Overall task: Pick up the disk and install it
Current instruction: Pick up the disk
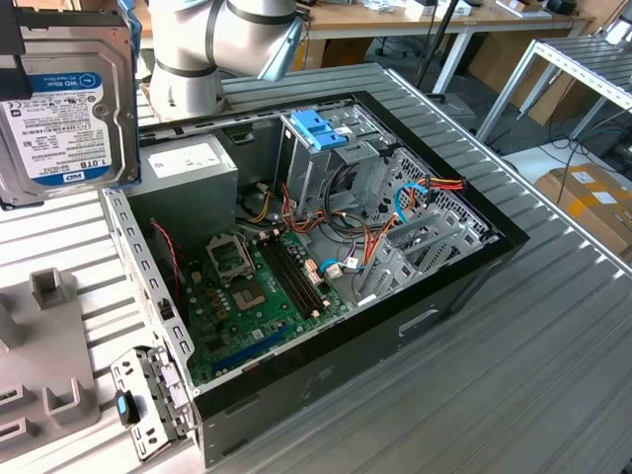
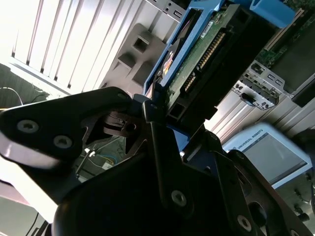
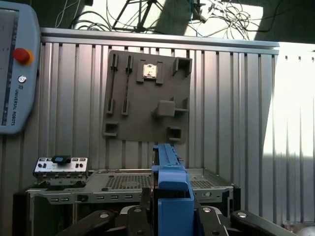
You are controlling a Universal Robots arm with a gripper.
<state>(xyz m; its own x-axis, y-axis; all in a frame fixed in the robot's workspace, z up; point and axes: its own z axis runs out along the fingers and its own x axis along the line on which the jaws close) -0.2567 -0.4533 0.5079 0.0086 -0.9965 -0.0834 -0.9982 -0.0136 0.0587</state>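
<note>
Clamping the disk (image 1: 64, 109) by its blue rails, the end effector (image 2: 165, 110) holds it aloft above the ribbed table at the exterior view's left; rightward sits the open computer case (image 1: 326, 267). Likely stiff, dense, shock-sensitive (grip rails, not circuit board).

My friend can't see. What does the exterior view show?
A silver disk is up in the air at the exterior view's left. Beside it an open computer case lies on a ribbed metal table, a blue bracket inside.
</note>
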